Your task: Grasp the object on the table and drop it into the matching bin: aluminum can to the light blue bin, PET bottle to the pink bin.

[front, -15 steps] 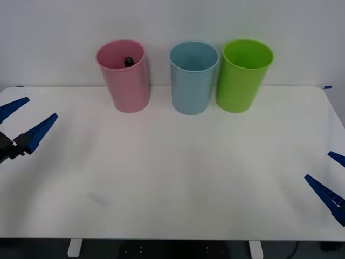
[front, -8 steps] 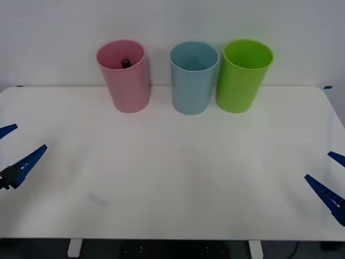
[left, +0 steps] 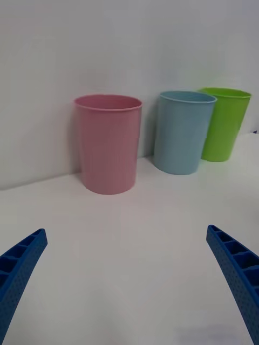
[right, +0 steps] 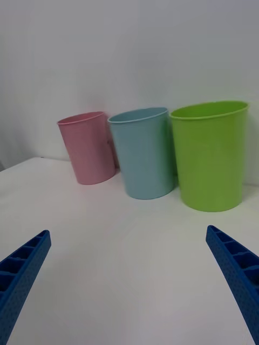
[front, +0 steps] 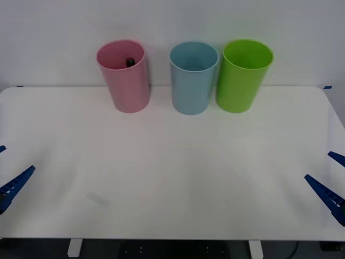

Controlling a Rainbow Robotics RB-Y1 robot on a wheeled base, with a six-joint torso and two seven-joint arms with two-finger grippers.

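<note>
Now your PET bottle [front: 129,62] sits inside pink bin [front: 125,76], far ahead of left gripper [left: 129,280]; both grippers spread, empty; right gripper [right: 129,280] raised at right.

the left gripper [front: 4,171] sits raised at the left edge of the front view, its blue ribbed fingers [left: 19,264] spread wide apart. the right gripper [front: 333,181] sits raised at the right edge, fingers [right: 234,267] likewise parted, holding nothing.

No legible text, label, brand, number or sign is found. The outer walls of the pink bin [front: 128,81], the light blue bin [front: 192,81] and the green bin [front: 240,81] are seen plain, and the table [front: 172,172] is unmarked.
</note>
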